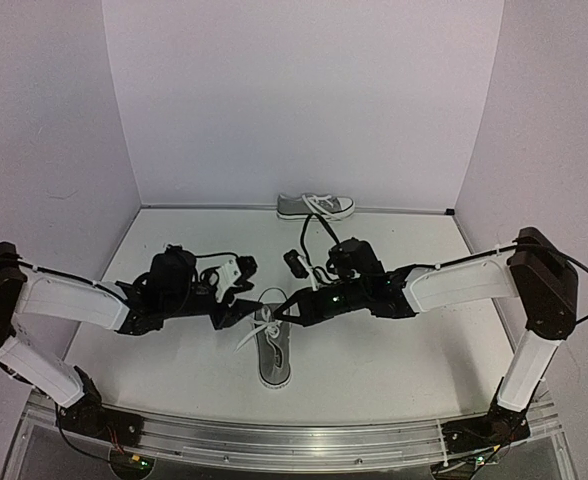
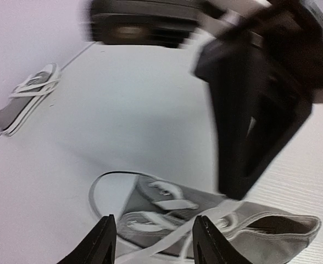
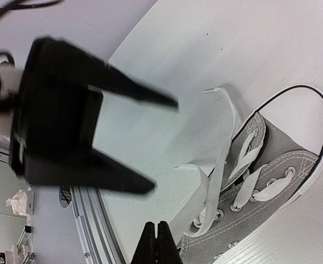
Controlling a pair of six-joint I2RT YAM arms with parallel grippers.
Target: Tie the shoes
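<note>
One grey shoe (image 1: 274, 352) lies mid-table with its toe toward the back wall and its white laces (image 1: 258, 327) loose to the left. The other shoe (image 1: 316, 207) stands upright by the back wall. My left gripper (image 2: 153, 242) is open just above the near shoe (image 2: 216, 220), and a lace (image 2: 172, 236) runs slack between its fingers. My right gripper (image 3: 157, 228) is shut beside the shoe's (image 3: 271, 187) eyelets, with nothing showing between its tips. The laces (image 3: 219, 148) lie right next to it. Both grippers are close together over the shoe's laces.
An aluminium rail (image 1: 294, 437) runs along the near table edge. White walls close in the back and both sides. The second shoe (image 2: 27, 96) lies by the wall, at the far left of the left wrist view.
</note>
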